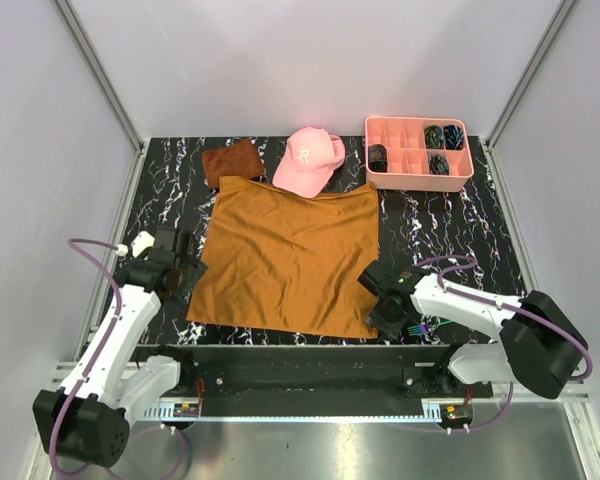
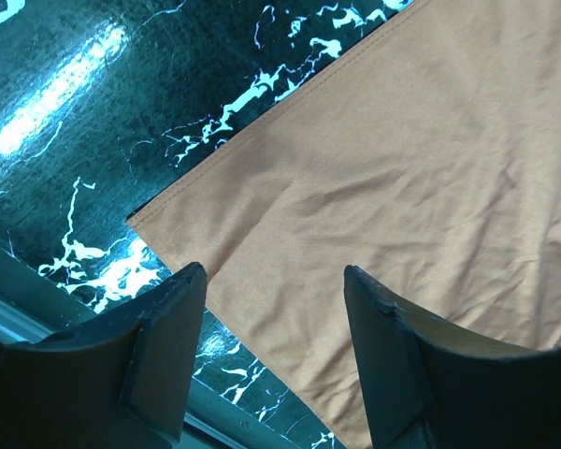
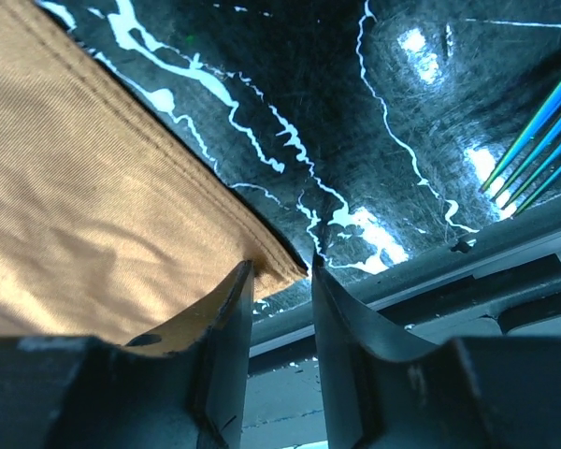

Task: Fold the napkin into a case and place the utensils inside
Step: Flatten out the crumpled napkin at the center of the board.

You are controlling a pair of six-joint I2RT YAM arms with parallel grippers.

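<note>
One napkin [image 1: 290, 255], flat and unfolded on the bench [image 1: 450, 230]; first fold apparently not yet begun. Left end effector [image 2: 273, 281] open at its near left corner; right end effector [image 3: 282, 271] narrowly parted astride the near right corner. Next move likely needs both corners pinched.

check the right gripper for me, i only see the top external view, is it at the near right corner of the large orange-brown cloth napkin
observer: right wrist view shows the orange-brown napkin's corner tip between the right gripper's fingers, which stand slightly apart
operator: and the left gripper
observer: left wrist view shows the left gripper partly open, the near left corner lying flat on the black marbled table just beyond its fingertips
</note>
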